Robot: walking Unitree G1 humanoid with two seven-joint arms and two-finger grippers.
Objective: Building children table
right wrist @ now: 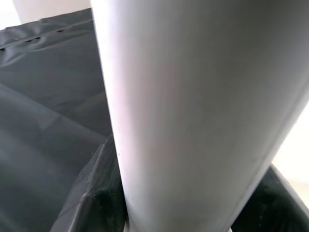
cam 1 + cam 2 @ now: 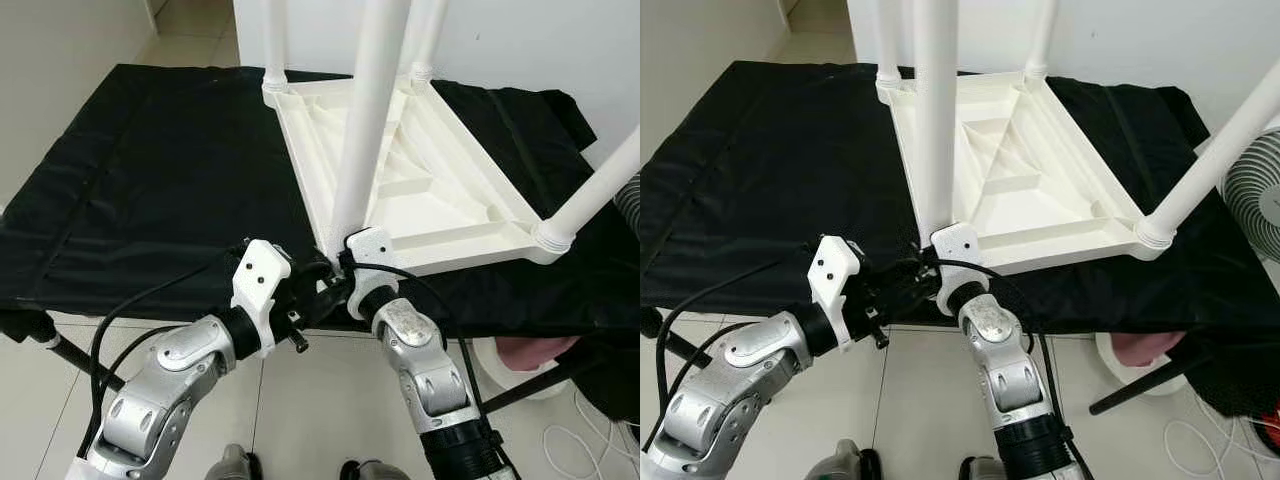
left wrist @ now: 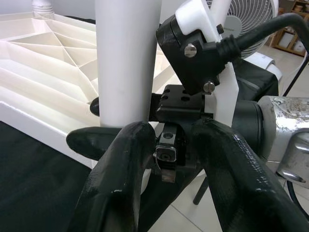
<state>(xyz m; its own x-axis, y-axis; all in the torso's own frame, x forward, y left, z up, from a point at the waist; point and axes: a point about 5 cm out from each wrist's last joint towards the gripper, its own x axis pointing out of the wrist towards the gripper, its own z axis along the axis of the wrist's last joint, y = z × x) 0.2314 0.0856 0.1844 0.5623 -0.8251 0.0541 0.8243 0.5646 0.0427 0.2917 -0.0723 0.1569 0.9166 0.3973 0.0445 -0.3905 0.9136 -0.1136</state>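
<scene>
Left eye view has a white plastic tabletop [image 2: 420, 180] lying upside down on a surface [image 2: 150, 190] draped in black cloth with soft creases. Its underside is moulded into ribs and shallow triangular pockets, matte and smooth. Round white legs stand up from its corners: two at the far end and one at the right near corner [image 2: 600, 195]; the near leg [image 2: 365, 130], a loose, plain smooth tube, is held at the near left corner close to the surface's front edge.

Both silver arms bend upward from below and meet at the base of the near leg. The right end effector [image 2: 345, 262] comes from straight below; in the right wrist view its black fingers [image 1: 94, 193] sit on either side of the tube, closed around it. The left end effector [image 2: 318, 282] reaches in sideways from the left, its white wrist bracket tilted, and its rounded, glossy black fingers [image 3: 120, 183] stand narrowly apart beside the leg and right up against the right wrist's camera housing; whether they touch the leg I cannot tell. Black cables loop from both wrists.

A fan [image 2: 1255, 205] stands at the right, over pale floor tiles.
</scene>
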